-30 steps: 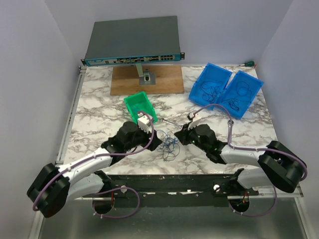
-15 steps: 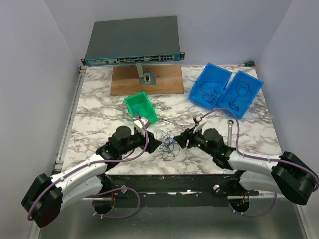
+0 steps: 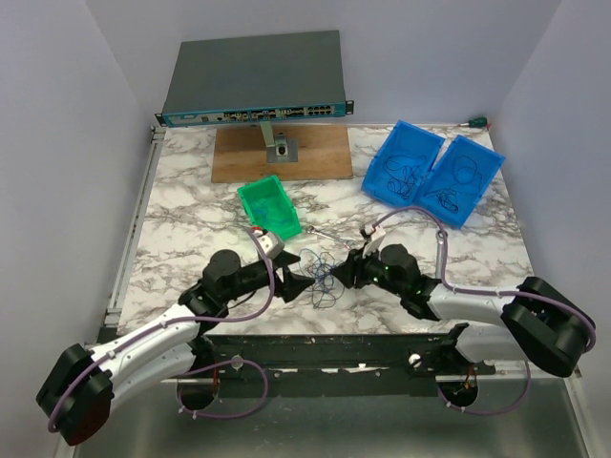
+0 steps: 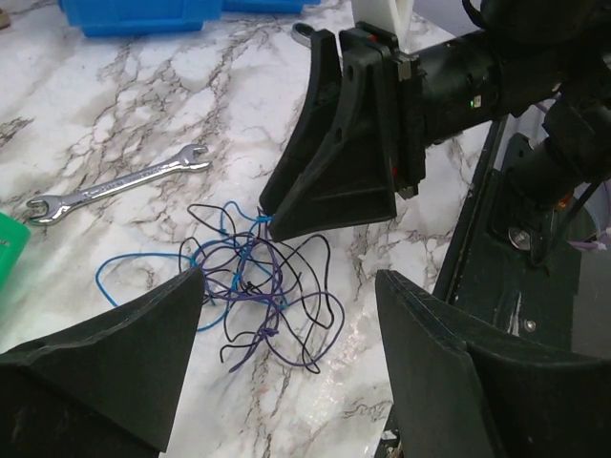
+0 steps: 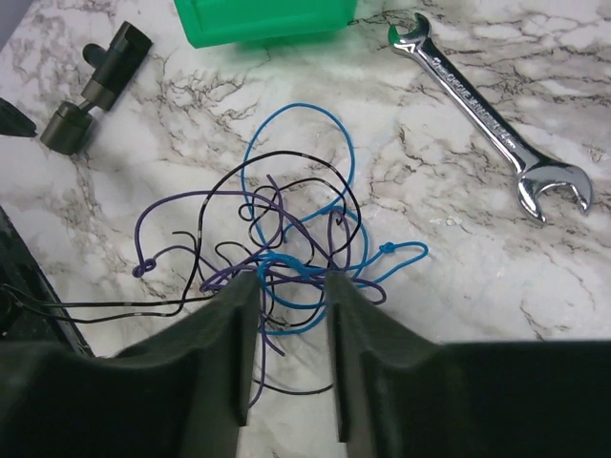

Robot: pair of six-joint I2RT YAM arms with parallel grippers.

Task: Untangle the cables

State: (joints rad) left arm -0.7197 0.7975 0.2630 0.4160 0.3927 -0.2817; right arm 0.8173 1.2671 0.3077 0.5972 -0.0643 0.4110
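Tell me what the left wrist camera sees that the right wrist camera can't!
Only the left wrist view shows the blue bins. Only the right wrist view shows a small black cylinder. Both show the cables tangled on the marble table, the silver wrench, the green bin and the right gripper, closing at the tangle.

Shiny metal wrench (image 5: 477, 105) (cables (image 5: 286, 262) matt-coated) on smooth marbled table (image 5: 477, 286).

A green plastic bin (image 3: 270, 206) sits left of centre on the marbled tabletop (image 3: 191, 205), a silver steel wrench (image 5: 482, 110) just right of it; two blue plastic bins (image 3: 403, 162) touch near the far right corner.
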